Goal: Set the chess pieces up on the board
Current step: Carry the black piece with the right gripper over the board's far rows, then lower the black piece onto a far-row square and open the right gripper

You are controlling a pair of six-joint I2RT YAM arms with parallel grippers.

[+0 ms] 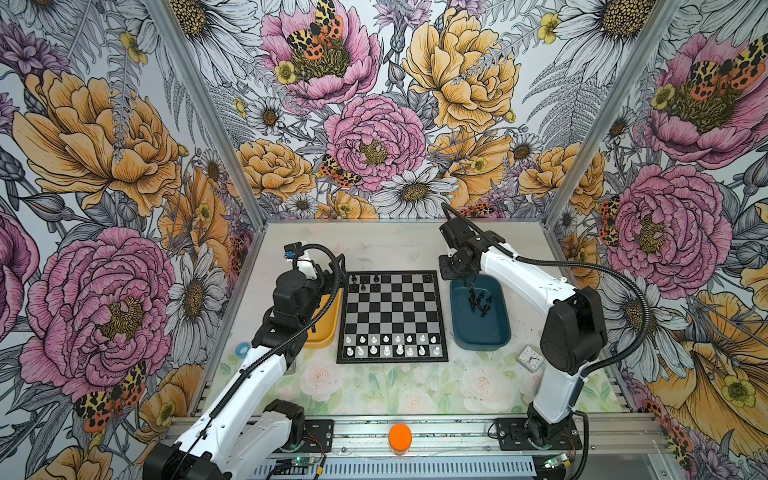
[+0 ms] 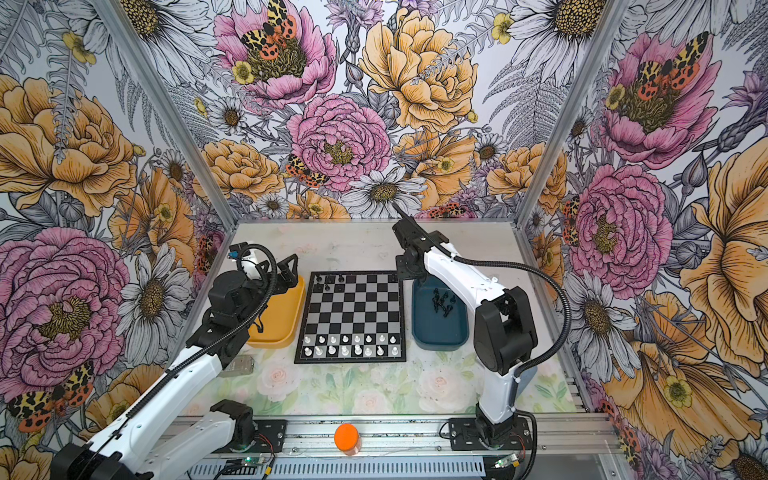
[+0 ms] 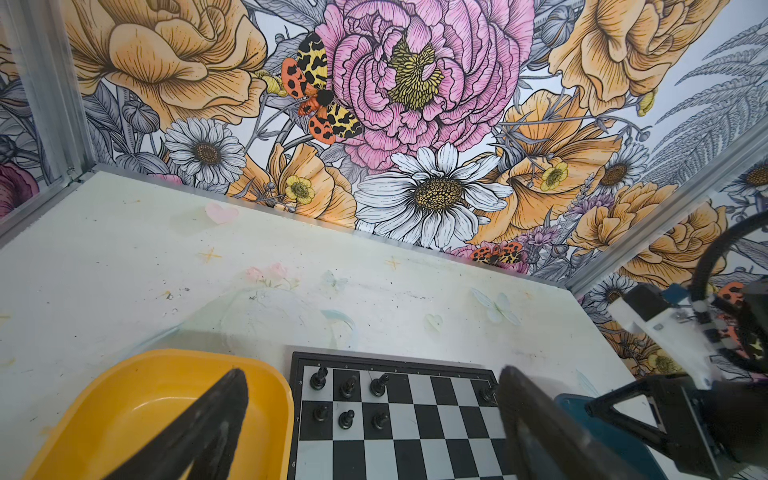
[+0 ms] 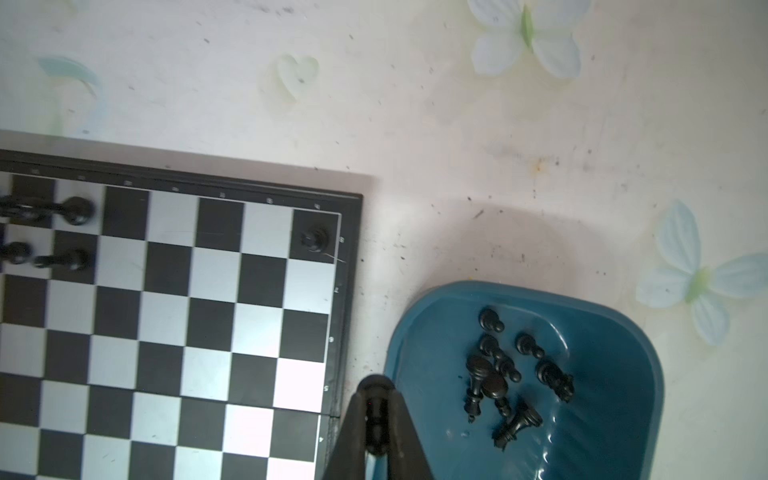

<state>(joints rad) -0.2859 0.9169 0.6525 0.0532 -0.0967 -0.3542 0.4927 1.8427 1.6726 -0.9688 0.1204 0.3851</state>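
The board (image 1: 392,316) lies mid-table between two trays. Several black chess pieces (image 3: 347,399) stand in its far two rows at the left corner, and a single one (image 4: 314,240) stands on the far right corner. Several more black pieces (image 4: 503,374) lie loose in the dark blue tray (image 1: 494,332). My right gripper (image 4: 376,401) hangs over that tray's rim on the board side, shut on a small black chess piece (image 4: 376,415). My left gripper (image 3: 370,424) is open and empty, straddling the board's far left corner and the yellow tray (image 3: 137,399).
White chessmen (image 1: 392,345) fill the board's near two rows. A small clock (image 1: 531,358) sits near the blue tray, a blue ring (image 1: 242,348) by the left arm, and an orange cylinder (image 1: 400,436) on the front rail. Flowered walls enclose three sides.
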